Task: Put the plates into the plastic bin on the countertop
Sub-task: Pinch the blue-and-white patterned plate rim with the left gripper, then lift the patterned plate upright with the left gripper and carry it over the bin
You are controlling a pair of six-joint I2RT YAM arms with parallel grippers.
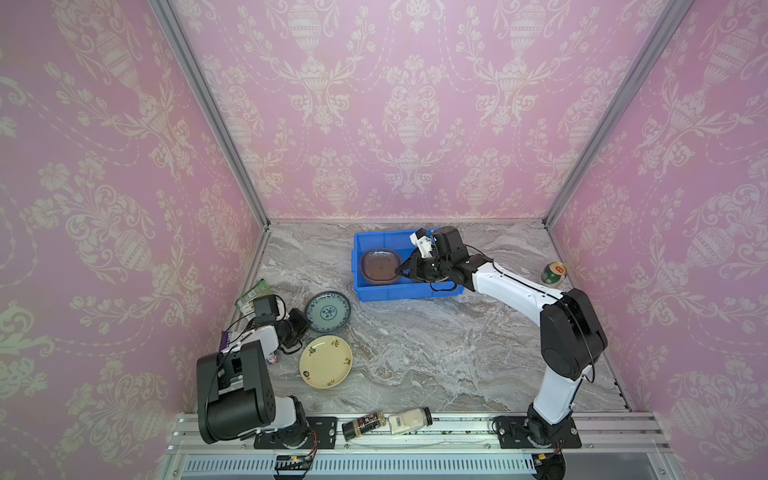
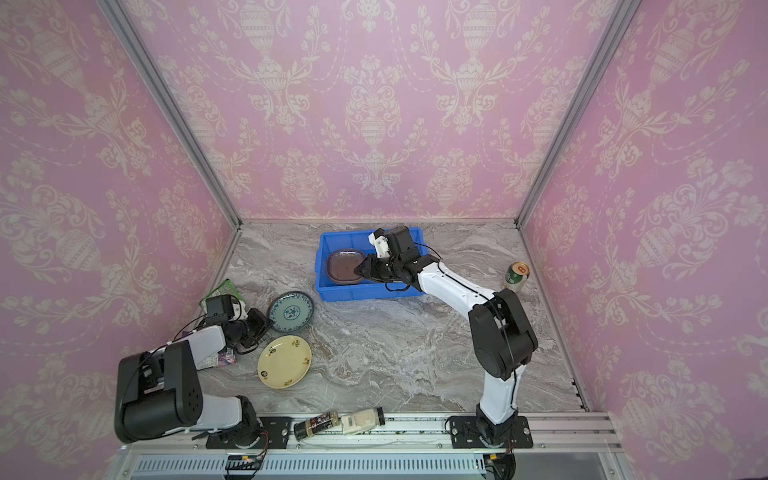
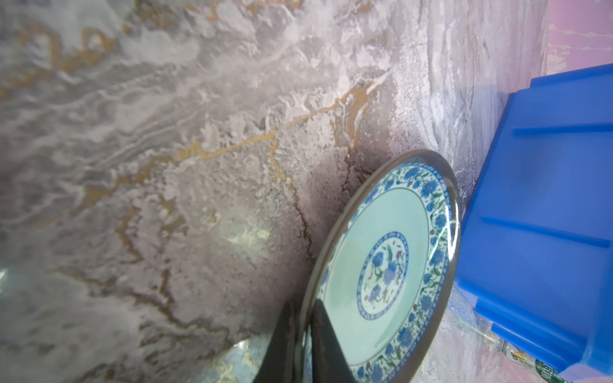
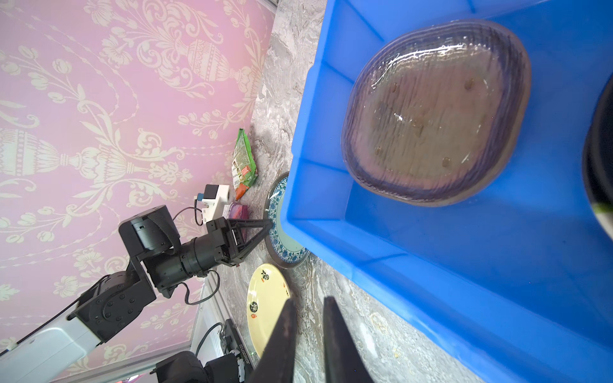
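Note:
A teal-patterned plate (image 1: 327, 311) (image 2: 290, 311) (image 3: 381, 265) lies on the countertop (image 1: 436, 353) left of the blue plastic bin (image 1: 407, 291) (image 2: 361, 293) (image 3: 547, 199). My left gripper (image 1: 304, 322) (image 2: 266, 322) (image 3: 303, 331) is shut on its near rim, one finger above and one below. A cream flowered plate (image 1: 326, 361) (image 2: 284, 361) (image 4: 265, 308) lies just in front. A brownish translucent plate (image 1: 379, 266) (image 2: 345, 266) (image 4: 434, 112) rests inside the bin (image 4: 431, 282). My right gripper (image 1: 398, 272) (image 2: 358, 271) (image 4: 308, 300) hovers over the bin beside it, narrowly open and holding nothing.
A green drink can (image 1: 554, 274) (image 2: 516, 276) stands at the right wall. A green snack pack (image 1: 253, 293) and a purple packet (image 1: 227, 338) lie by the left arm. Two spice jars (image 1: 365, 424) (image 1: 409, 420) lie on the front rail.

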